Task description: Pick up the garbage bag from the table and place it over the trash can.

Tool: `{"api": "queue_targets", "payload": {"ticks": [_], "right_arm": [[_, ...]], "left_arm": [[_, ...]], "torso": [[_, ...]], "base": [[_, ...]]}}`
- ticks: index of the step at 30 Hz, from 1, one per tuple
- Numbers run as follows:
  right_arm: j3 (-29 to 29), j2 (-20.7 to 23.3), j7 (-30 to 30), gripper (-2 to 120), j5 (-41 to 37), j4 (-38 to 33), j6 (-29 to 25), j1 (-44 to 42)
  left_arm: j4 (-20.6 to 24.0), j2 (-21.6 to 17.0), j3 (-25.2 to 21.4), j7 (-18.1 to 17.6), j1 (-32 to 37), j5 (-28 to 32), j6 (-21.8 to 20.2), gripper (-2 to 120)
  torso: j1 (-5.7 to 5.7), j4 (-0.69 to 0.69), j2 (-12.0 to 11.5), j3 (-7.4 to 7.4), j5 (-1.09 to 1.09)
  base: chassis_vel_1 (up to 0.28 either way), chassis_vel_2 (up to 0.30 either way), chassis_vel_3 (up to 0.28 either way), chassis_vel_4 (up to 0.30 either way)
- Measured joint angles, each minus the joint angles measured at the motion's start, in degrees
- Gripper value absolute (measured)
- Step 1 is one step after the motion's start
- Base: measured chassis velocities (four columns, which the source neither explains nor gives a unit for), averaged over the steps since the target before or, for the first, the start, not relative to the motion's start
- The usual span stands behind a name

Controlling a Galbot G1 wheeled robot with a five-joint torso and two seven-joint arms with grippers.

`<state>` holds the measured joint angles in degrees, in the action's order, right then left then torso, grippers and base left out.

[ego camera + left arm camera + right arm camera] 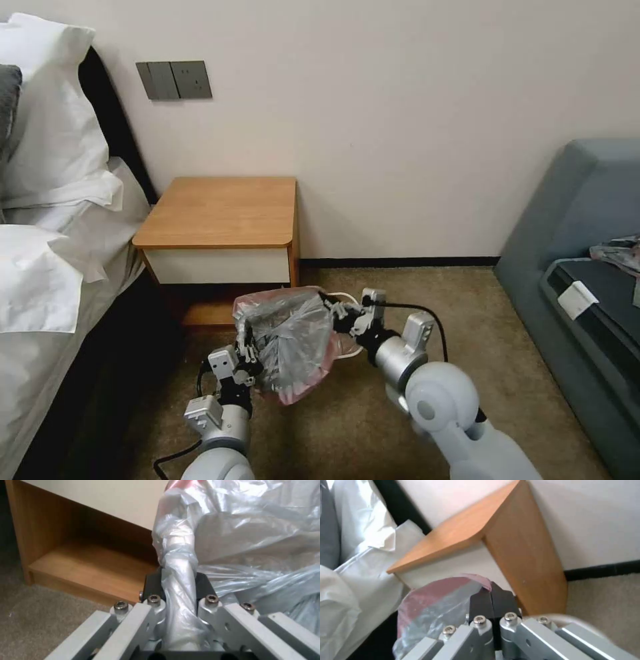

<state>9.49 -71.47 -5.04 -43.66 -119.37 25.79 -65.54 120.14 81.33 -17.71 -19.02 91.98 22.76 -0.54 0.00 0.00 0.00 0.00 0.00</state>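
The garbage bag (293, 337), crinkly grey plastic with a pink rim, hangs stretched between my two grippers just in front of the table (220, 213). My left gripper (248, 348) is shut on a bunched fold of the bag (178, 562), which the left wrist view shows pinched between the black pads (153, 585). My right gripper (333, 308) is shut on the pink rim (476, 578) at the bag's far side. Behind the bag the trash can (348, 352) stands on the carpet, mostly hidden; its cream rim (558, 617) peeks out by the right gripper (491, 600).
A bed with white pillows (53, 253) runs along the left, close to the left arm. On the right stands a grey sofa (580, 253). The table's open lower shelf (86, 565) lies just beyond the bag. Brown carpet (347, 420) stretches between bed and sofa.
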Motion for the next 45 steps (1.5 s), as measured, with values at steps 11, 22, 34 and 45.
{"api": "queue_targets", "payload": {"ticks": [11,22,34,45], "right_arm": [[-0.34,1.29,-0.25,0,-1.33,5.62,0.93,7.39],[0.41,2.87,-3.18,0,-8.31,9.45,7.92,12.83],[4.05,3.79,-0.26,5,-12.94,10.52,9.92,11.69],[8.95,4.68,-4.41,43,-20.32,2.97,9.37,6.78]], "left_arm": [[-0.19,-0.12,0.07,1.20,0.05,-0.01,0.43,6],[0.16,-0.23,-1.69,3.59,0.15,1.39,2.55,6],[-0.01,-0.35,-5.34,7.29,-0.83,10.99,2.33,6],[-1.92,-1.04,-7.10,6.89,-2.70,11.95,1.48,6]], "torso": [[0.00,0.00,0.00,0.00,0.00],[0.00,0.00,0.00,0.00,0.00],[0.00,0.00,0.00,0.01,0.00],[0.00,0.00,0.00,0.00,0.00]], "base": [[0.000,0.000,0.000,0.000],[0.000,0.000,0.000,0.000],[0.000,0.000,0.000,0.000],[0.000,0.000,0.000,0.000]]}}
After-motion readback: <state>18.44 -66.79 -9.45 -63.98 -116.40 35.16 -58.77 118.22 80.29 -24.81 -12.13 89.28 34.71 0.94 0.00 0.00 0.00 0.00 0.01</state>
